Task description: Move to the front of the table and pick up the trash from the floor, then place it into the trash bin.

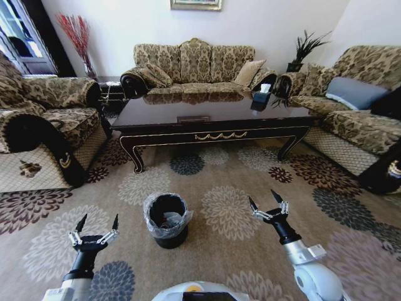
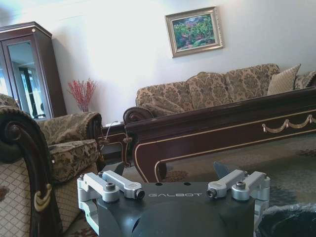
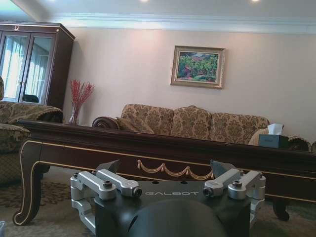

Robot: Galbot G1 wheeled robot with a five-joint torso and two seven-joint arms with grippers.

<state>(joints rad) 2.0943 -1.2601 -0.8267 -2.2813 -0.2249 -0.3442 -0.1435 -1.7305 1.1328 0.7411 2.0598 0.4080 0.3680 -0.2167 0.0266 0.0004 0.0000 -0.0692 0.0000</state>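
A: You're facing the table (image 1: 213,119); bin (image 1: 166,219) sits on the rug between you and it, w/ scraps inside, so drops are a short reach.

B: Grippers?

A: Left gripper (image 1: 98,227) hovers beside the bin, right gripper (image 1: 266,202) opposite. Both spread wide, holding nothing. Can't spot trash on the floor.

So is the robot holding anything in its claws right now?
No. The left gripper and the right gripper are both open and empty, hanging over the carpet on either side of the trash bin.
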